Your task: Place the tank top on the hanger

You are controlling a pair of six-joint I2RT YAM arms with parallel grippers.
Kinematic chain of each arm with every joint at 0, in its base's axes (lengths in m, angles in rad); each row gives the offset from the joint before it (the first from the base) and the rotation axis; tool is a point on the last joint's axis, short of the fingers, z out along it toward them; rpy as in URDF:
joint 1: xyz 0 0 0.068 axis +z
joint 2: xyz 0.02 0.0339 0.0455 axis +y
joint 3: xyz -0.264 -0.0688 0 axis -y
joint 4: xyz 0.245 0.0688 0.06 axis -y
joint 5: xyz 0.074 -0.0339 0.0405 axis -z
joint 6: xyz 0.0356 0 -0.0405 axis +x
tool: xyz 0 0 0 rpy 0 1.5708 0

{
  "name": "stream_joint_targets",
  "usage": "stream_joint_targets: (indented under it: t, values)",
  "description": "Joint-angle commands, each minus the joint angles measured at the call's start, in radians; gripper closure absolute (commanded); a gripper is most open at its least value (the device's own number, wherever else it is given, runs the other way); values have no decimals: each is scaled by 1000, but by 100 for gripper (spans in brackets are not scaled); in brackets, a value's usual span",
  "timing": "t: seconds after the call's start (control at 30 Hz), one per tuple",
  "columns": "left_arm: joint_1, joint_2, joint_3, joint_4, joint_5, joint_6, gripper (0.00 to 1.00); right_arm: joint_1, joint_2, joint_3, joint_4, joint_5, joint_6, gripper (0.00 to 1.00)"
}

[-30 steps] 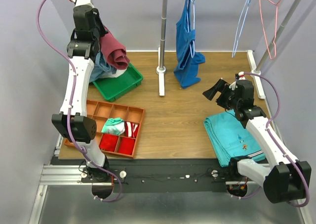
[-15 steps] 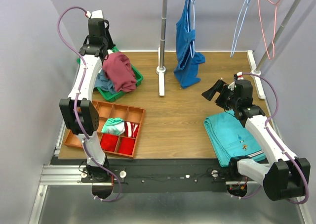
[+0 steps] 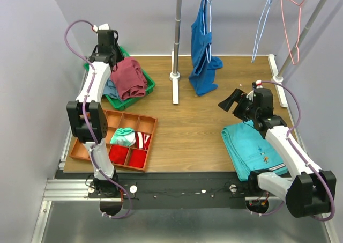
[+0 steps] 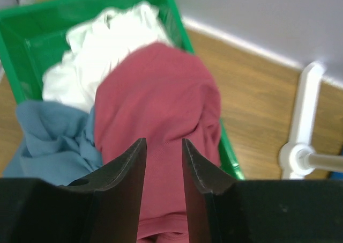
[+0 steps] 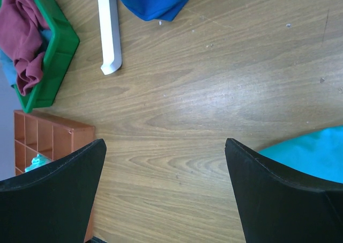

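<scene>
1. Wood table (image 3: 182, 119) under grey walls; laundry sits on the left, hanging stock at the back.
2. You find the tank top (image 3: 128, 78) heaped on the green bin (image 3: 149, 86), lying over white and pale blue cloth and draped over one rim.
3. Left gripper (image 4: 162, 146) is right over it, jaws almost together with maroon cloth filling the slit. I read that as opening to grip a fold, likely so the top comes out alone, clear of the other laundry.
4. The hanger (image 3: 262, 26) hangs at the back right, just beside the pink hanger (image 3: 292, 23) and well apart from the bin. It carries nothing, so it's your target.
5. Right gripper (image 5: 164, 144) hovers over bare wood next to the turquoise trousers (image 3: 252, 146), jaws wide apart, nothing in them. It looks parked on the hanger's side, probably to take a strap or steady the wire.
6. Blue top (image 3: 203, 44) hangs on its own wire by the pole (image 3: 176, 39). Not yours.
7. Task is early: the top is nowhere near the wire. Next you need a grip, a lift and a carry across. Watch for the other cloth dragging along.
</scene>
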Motion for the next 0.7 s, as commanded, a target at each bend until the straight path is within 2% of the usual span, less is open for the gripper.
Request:
stream_joint_targets:
  t: [0.0, 0.13, 0.3, 0.57, 0.67]
  values:
    - [-11, 21, -107, -34, 39, -45, 54, 4, 7, -23, 15, -19, -5, 0]
    - [-16, -74, -286, 20, 83, -68, 47, 4, 9, -40, 28, -22, -2, 0]
    - [-71, -131, -407, 58, 90, -58, 36, 3, 9, -63, 42, -31, -5, 0]
    - [-149, -159, -512, 107, -32, -126, 36, 4, -16, -86, 42, -28, -8, 0]
    - [-154, -150, -517, 119, -30, -142, 44, 4, -14, -87, 34, -26, -12, 0]
